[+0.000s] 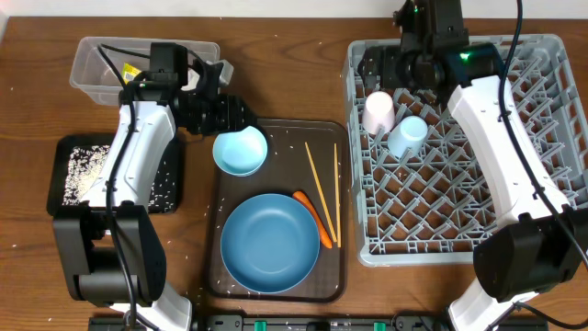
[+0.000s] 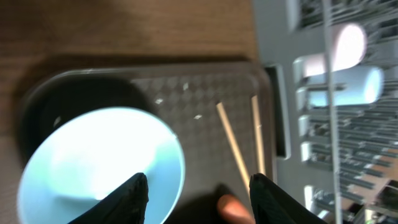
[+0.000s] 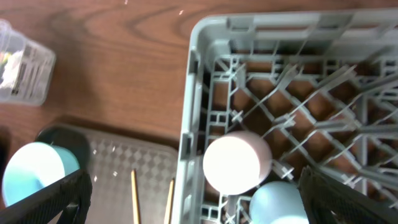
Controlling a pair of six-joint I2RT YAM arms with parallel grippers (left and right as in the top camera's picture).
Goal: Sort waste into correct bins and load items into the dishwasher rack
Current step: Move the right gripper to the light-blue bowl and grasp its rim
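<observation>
**Left arm poised over the bowl.** Your left fingers (image 2: 134,200) hang part-open above the small light-blue bowl (image 1: 240,151). The bowl sits at the far-left corner of the brown serving tray (image 1: 287,138), its rim reaching just past the tray's edge. In the left wrist view the bowl's rim runs into the gap between the two fingers. One finger is over the bowl's hollow and the other is out over the tray, and they clasp nothing that can be seen.

The bowl is round and offers no long axis to line up on, so what counts is that rim, lying just below the fingers and off toward one of them. It stands mouth up, pale and glossy, and looks empty.

Your right fingers (image 3: 50,199) are spread wide and hold nothing above the far-left corner of the grey dishwasher rack (image 1: 432,256). There the pale pink cup (image 1: 378,112) and the light-blue cup (image 1: 407,135) stand close together.

The left arm is plainly the nearer to the bowl. The rack lies well apart to the bowl's right, across the tray, which also carries the large blue plate (image 1: 269,242), the orange carrot (image 1: 315,216) and the two chopsticks (image 1: 322,188). The coming move is probably a pinch on the rim, and the fingers would likely need to shift toward the bowl to straddle it squarely.
</observation>
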